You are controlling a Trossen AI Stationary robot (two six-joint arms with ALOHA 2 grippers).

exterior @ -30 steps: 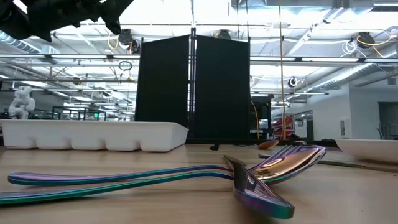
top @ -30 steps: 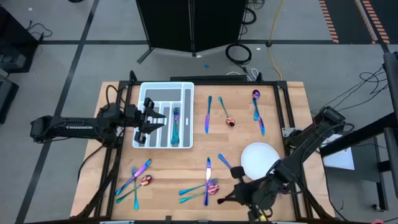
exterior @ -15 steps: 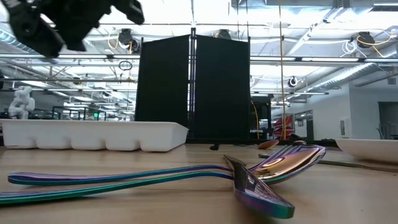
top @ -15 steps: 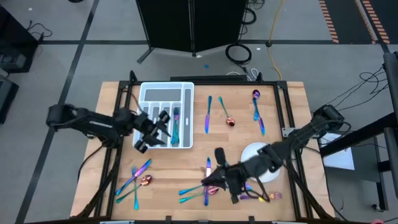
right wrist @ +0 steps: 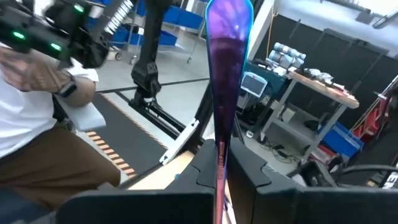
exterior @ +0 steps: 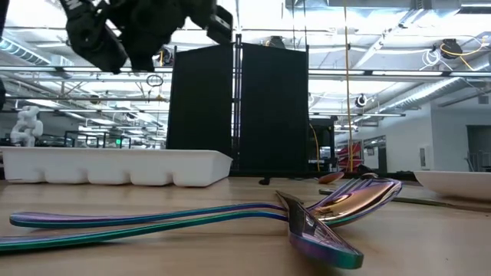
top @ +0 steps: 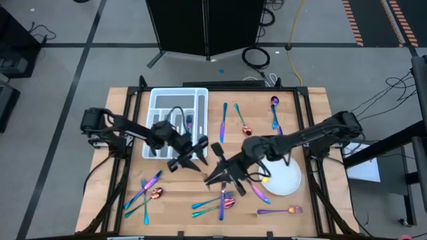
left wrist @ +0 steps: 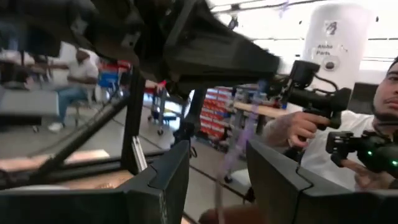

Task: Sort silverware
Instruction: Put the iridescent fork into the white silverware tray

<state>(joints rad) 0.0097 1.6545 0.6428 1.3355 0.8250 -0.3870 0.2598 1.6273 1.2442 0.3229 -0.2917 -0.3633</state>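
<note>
My right gripper (top: 217,173) hovers over the table's middle, shut on a slim purple piece of silverware (right wrist: 227,56) that sticks out past its fingers. My left gripper (top: 193,159) faces it from the left, open. In the left wrist view the purple piece (left wrist: 231,152) shows blurred in the gap between the left fingers, apart from both. The white divided tray (top: 160,105) lies at the far left with several pieces (top: 189,131) in it. Other silverware lies flat on the table: far right (top: 277,121), far middle (top: 223,123), near left (top: 143,193), near middle (top: 217,201). My right gripper pinches the purple piece between its two fingers at one end of its shaft (right wrist: 219,163). The fingers lie roughly level, pointing toward the table's left, and the piece runs on along them with its rounded free end (right wrist: 229,14) ahead. It is lifted clear of the table.
The round white plate (top: 285,181) sits near right, behind my right gripper. A fork (top: 277,211) lies by the near edge. Black panels (exterior: 238,107) stand beyond the far edge. A person (left wrist: 348,149) with a hand-held device shows off the table.
My left gripper has left the tray, gone right and toward the near edge to the table's middle, and turned. My right gripper has come from the near edge beside the plate, leftward and away from that edge, turning its wrist. The two now face each other closely.
</note>
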